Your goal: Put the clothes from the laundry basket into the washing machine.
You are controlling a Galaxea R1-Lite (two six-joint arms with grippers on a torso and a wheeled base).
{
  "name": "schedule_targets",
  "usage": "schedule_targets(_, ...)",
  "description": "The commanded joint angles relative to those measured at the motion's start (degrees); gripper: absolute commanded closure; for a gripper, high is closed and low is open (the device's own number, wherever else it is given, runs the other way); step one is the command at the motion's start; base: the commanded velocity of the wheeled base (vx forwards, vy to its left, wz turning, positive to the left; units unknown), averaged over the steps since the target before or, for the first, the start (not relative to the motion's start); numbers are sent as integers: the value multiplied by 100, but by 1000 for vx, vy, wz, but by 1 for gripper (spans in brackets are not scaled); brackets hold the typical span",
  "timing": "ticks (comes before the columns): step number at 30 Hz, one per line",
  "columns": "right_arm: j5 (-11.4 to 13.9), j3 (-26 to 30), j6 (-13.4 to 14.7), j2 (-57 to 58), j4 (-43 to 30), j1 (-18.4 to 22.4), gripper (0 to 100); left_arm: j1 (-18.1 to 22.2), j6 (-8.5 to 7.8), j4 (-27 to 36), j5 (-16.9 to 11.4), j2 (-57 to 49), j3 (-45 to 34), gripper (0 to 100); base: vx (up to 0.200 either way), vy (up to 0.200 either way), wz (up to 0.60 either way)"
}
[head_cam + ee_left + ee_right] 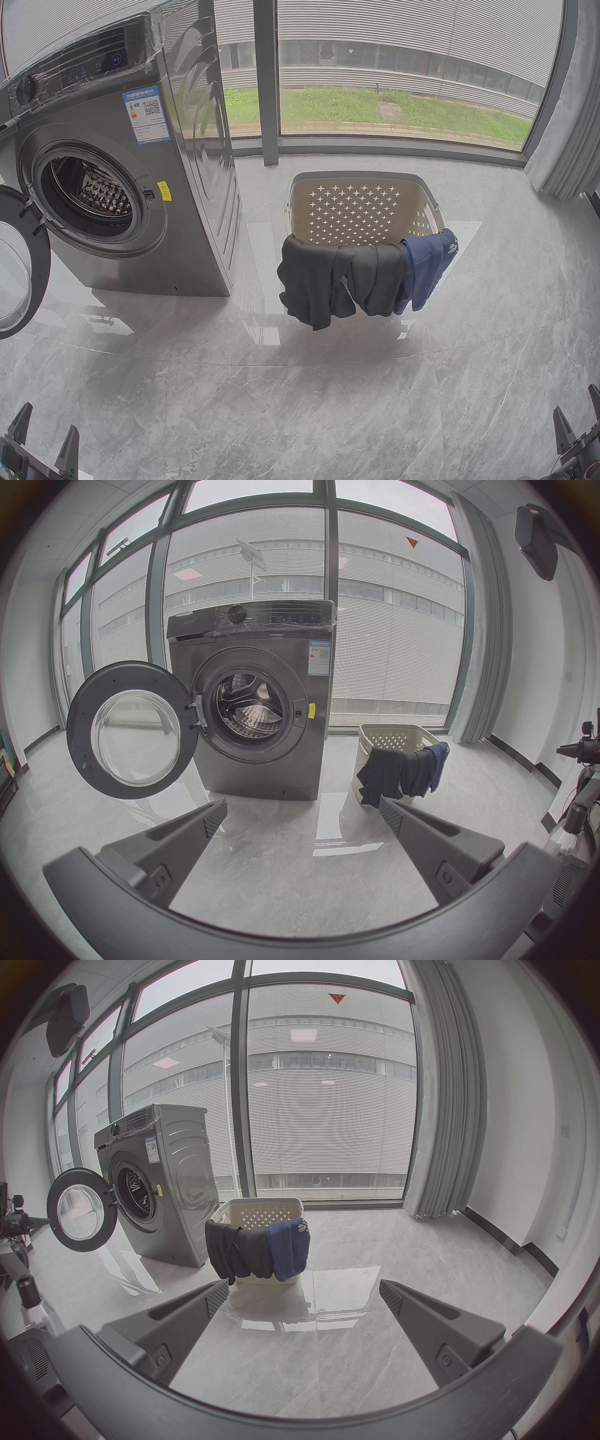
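Dark grey garment (319, 281) and blue garment (428, 265) were draped over the near rim of a beige perforated plastic laundry basket (356, 212), set on the floor right of a grey front-loading washing machine (125, 250) with its round door (19, 262) swung out. Left hand (302, 805) and right hand (303, 1285) were spread wide, nothing held, at the near side.

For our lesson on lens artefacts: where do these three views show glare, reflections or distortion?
Head view: daylight leaves bright glare patches on the glossy floor beside the laundry basket. Left wrist view: fisheye bows the window frames and darkens the corners. Right wrist view: same bowing; the bright window is mirrored in the floor before the open right gripper.
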State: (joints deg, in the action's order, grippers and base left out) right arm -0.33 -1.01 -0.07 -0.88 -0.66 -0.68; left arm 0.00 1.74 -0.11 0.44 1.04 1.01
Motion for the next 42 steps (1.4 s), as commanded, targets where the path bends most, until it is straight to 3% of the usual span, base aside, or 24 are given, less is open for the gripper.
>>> schedule_targets(1,-2,84,-1,9,4,-2,0,0,1,2,0,-104,-101,0,0,-200,0)
schedule_targets(22,-2,84,-1,9,4,-2,0,0,-25,-7,0,-104,-101,0,0,0,0)
schedule_targets(31,-2,84,-10,9,4,-2,0,0,1,2,9,-104,-101,0,200,0,0)
schedule_targets(42,-2,84,-10,9,4,-2,0,0,-25,2,9,-104,-101,0,0,-36,0)
